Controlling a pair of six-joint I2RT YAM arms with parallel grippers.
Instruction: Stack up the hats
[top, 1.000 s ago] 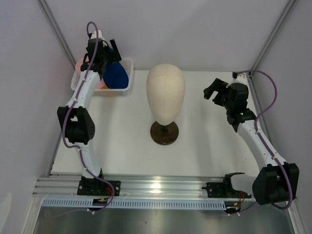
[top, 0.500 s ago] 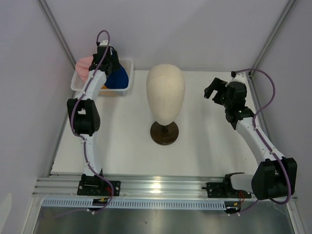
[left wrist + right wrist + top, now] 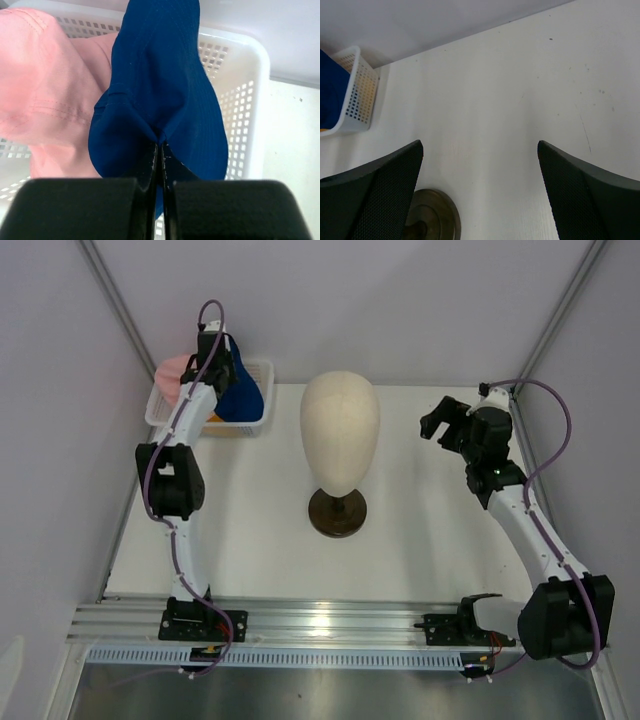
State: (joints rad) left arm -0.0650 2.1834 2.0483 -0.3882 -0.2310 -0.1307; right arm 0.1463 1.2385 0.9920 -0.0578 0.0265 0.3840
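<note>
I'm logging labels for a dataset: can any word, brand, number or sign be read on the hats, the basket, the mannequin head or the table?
No text can be read in any view.
The dark blue hat, pink hat, white basket, mannequin head and table show plain surfaces with no print or tag.

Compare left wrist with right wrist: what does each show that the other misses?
Left wrist only: the left tool shut on a fold of the dark blue hat, and the pink hat beside it. Right wrist only: the right tool, open, and the dark stand base. Both: the white basket, the dark blue hat and the table.
</note>
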